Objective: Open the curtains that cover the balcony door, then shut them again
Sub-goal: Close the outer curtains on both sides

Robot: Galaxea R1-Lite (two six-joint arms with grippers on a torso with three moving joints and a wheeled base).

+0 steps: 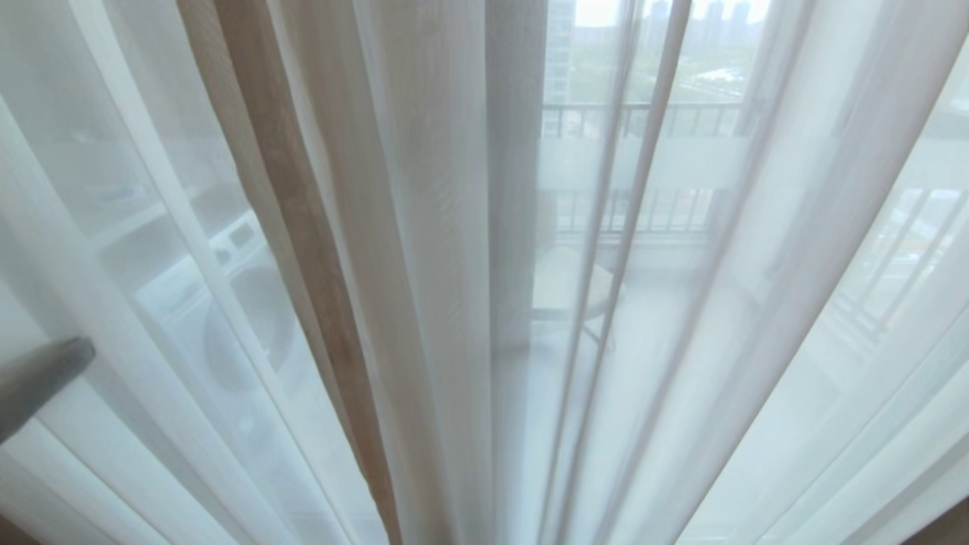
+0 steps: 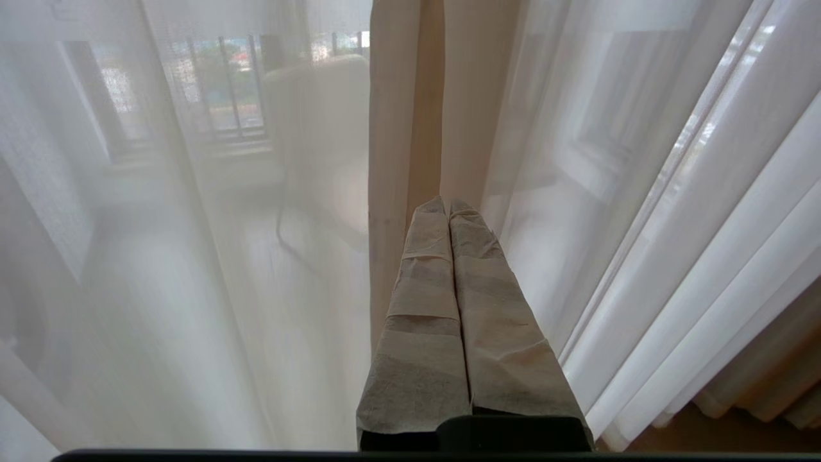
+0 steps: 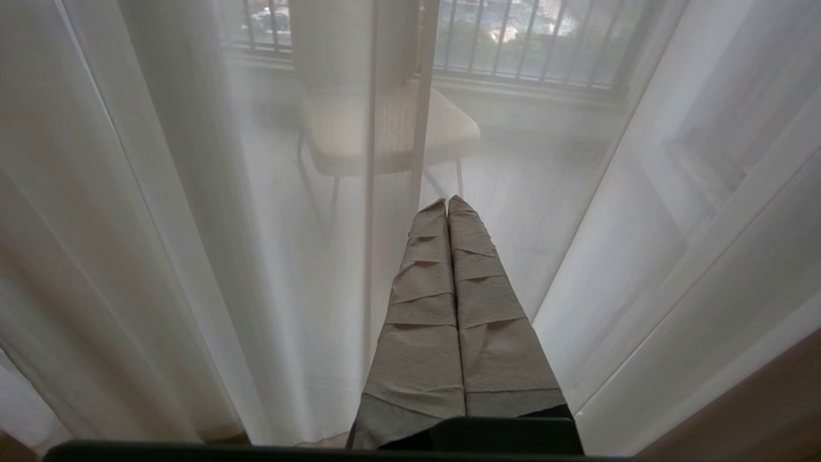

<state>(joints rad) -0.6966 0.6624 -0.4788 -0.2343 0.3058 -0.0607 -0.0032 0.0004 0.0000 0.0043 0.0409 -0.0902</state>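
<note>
Two layers of the curtains (image 1: 424,250) hang between the robot and the balcony door (image 1: 643,113): a sheer white layer spanning the whole head view, and a narrow beige-grey fold (image 1: 303,250) left of the sheer's central gather. Through the sheer, a railing (image 1: 658,121) and a chair (image 3: 385,128) stand beyond the curtains. The left tool (image 2: 448,208) is in front of the beige-grey fold, its two paper-wrapped fingers (image 2: 474,308) pressed together, tips at the fold's surface; whether any cloth is pinched between them cannot be told from the left wrist view. In the head view only a dark tip (image 1: 38,378) of that tool shows, well left of the fold. The right tool (image 3: 448,204) is parked facing the sheer layer to the right of the beige-grey fold, fingers together and holding nothing. The step in hand is judged to be taking hold of the curtain edge so that it can be drawn aside. To do this well, the tool should grip a full thickness of the heavy fold rather than the sheer alone, then pull sideways and level, along the rail, so that the cloth slides rather than stretches. A slipped grip is the main risk, since the cloth is loose. The curtains' long axis runs vertically, folds pointing from ceiling to floor; their broad faces are toward the robot and toward the balcony door.
</note>
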